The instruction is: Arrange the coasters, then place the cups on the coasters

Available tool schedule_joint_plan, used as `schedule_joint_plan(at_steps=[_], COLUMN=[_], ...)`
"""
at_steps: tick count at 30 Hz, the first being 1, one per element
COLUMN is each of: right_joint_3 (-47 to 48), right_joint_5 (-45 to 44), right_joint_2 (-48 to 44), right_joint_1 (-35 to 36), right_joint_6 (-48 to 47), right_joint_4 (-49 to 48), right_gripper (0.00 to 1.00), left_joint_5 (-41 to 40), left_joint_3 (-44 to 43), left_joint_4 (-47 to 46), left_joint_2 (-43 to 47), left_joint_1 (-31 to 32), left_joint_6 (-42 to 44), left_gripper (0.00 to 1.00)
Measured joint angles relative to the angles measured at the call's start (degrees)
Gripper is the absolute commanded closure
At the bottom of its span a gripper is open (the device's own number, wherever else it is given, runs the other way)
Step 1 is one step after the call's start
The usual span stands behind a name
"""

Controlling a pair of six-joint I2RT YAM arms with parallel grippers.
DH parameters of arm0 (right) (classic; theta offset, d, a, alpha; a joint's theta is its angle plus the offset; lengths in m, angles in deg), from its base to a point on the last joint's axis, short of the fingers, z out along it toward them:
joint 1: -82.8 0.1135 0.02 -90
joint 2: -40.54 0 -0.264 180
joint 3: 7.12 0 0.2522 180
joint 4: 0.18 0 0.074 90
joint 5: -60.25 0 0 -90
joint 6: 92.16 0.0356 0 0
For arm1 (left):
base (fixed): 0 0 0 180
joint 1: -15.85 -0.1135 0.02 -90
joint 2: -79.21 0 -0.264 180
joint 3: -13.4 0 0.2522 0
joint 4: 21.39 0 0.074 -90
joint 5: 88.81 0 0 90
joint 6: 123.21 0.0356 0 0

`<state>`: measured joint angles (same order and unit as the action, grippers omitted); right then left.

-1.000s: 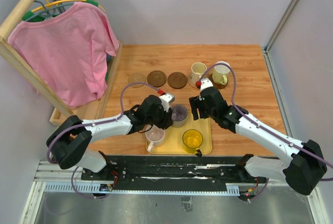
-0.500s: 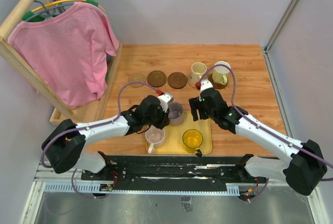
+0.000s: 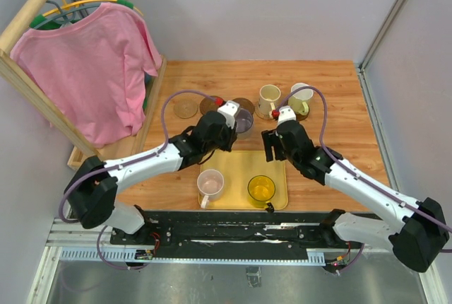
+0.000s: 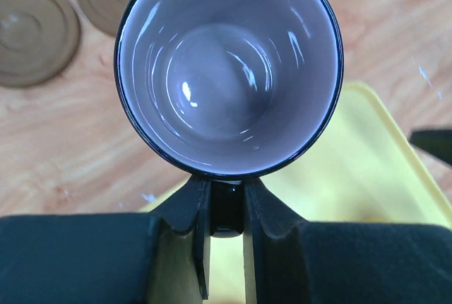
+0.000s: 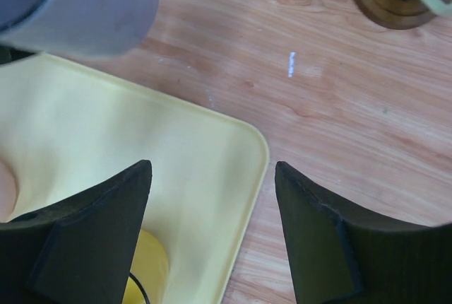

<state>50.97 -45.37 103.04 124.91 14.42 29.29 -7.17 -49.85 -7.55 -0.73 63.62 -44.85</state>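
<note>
Since a second ago, your left gripper [image 3: 230, 126] has carried the purple-grey cup [image 3: 244, 120] off the yellow tray [image 3: 240, 166] toward 12 o'clock, still moving toward the dark coaster [image 3: 246, 101] it seems meant for. From the left wrist, the fingers [image 4: 187, 212] pinch narrowly on the cup's handle, keeping it upright. From the right wrist, your right gripper [image 5: 212, 170] stands wide and empty over the tray's corner, clear of the carry.

From the tray [image 3: 236, 168], bare table [image 3: 332, 99] lies open toward 2 o'clock; the cream cup [image 3: 268, 99] and pale-green cup [image 3: 300, 97] (side by side) block 1 o'clock, and the clothes rack [image 3: 120, 150] walls off 9 o'clock.
</note>
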Motion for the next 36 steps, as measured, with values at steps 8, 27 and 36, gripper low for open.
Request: schedule_joint_plan(at_steps=[8, 27, 36], right_joint_3=[0.0, 0.0, 0.0], right_joint_5=[-11.8, -12.9, -11.3], right_joint_2=[-3.9, -6.2, -5.6], right_joint_1=[-0.4, -8.2, -8.4], right_joint_6=[0.8, -0.5, -0.8], right_joint_4=[3.0, 3.0, 3.0], right_gripper=[0.28, 0.29, 0.29], left_joint_5=[-8.6, -7.3, -4.9], left_joint_3=[-16.8, -34.5, -38.0], left_joint_4=[0.5, 7.0, 9.2], left_joint_2=[-15.4, -34.0, -37.3], left_joint_1=[-1.3, -11.2, -11.2], left_joint_6=[0.5, -3.6, -5.1], left_gripper=[0.99, 1.0, 1.0])
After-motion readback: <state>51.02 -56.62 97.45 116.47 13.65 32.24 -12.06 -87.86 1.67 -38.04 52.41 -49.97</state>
